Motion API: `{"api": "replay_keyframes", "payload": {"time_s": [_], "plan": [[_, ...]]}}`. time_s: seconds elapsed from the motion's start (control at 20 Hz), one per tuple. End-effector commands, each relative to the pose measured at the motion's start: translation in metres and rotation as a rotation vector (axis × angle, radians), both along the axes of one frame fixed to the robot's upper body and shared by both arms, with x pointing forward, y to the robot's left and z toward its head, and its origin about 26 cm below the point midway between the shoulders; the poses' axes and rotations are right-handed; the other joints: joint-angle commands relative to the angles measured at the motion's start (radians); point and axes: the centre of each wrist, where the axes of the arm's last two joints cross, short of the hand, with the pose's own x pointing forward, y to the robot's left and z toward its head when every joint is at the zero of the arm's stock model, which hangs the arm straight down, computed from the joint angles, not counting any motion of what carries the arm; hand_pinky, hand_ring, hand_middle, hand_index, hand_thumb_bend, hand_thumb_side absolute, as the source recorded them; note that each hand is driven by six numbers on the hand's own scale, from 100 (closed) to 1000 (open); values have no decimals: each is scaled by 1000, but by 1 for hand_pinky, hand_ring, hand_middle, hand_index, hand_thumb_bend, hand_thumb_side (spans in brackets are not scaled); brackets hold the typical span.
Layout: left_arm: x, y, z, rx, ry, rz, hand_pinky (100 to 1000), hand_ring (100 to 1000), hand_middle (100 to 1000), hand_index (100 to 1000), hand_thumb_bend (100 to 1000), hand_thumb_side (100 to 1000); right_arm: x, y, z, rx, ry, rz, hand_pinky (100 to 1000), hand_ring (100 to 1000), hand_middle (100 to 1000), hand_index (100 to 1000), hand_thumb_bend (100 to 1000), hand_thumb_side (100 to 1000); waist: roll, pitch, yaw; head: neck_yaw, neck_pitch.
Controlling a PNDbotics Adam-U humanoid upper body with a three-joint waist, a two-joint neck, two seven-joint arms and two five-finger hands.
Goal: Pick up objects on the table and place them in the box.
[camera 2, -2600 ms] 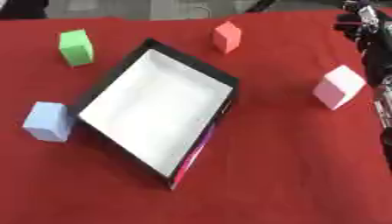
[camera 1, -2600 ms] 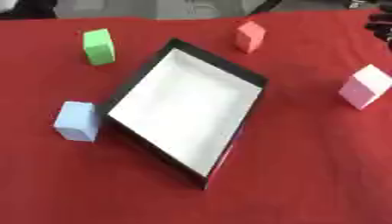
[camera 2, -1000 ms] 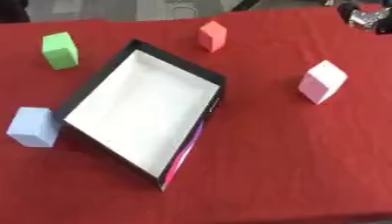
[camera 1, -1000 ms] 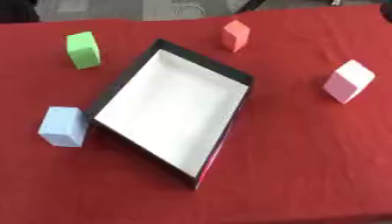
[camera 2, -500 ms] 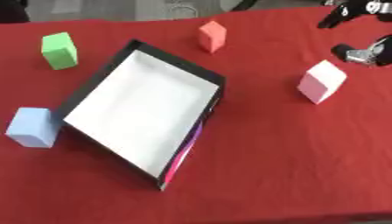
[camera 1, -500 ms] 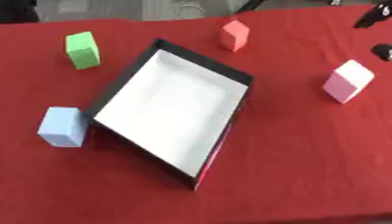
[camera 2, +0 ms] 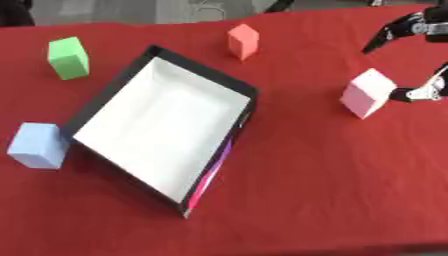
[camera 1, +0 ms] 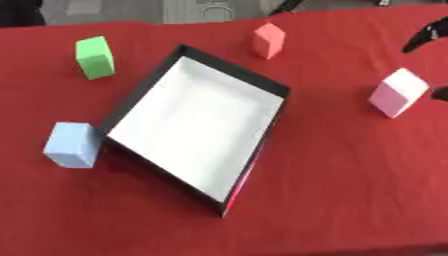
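Your right hand (camera 2: 418, 35) reaches in from the right edge, fingers spread wide short of the pink block (camera 2: 367, 93), holding nothing. Block sits tilted, right of the box (camera 2: 161, 127), whose long axis runs diagonally.

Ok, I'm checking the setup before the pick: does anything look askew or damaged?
The box sits askew, turned diagonally on the red cloth. It is empty and looks undamaged.
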Motion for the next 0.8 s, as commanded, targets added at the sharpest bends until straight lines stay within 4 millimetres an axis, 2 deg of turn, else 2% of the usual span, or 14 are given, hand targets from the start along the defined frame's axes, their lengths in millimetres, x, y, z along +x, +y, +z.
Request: {"api": "replay_keyframes", "payload": {"time_s": [0.05, 0.8], "plan": [[0, 5, 9, 33, -16, -3, 906, 639, 721, 823, 166, 770, -2, -3, 20, -81, -23, -8, 955, 921, 864, 898, 410, 100, 10, -13, 0, -1, -1], [1, 2, 8, 29, -11, -13, 905, 638, 721, 821, 163, 776, 2, -6, 18, -100, -23, -11, 953, 918, 870, 904, 426, 126, 13, -4, 4, -13, -1]]}}
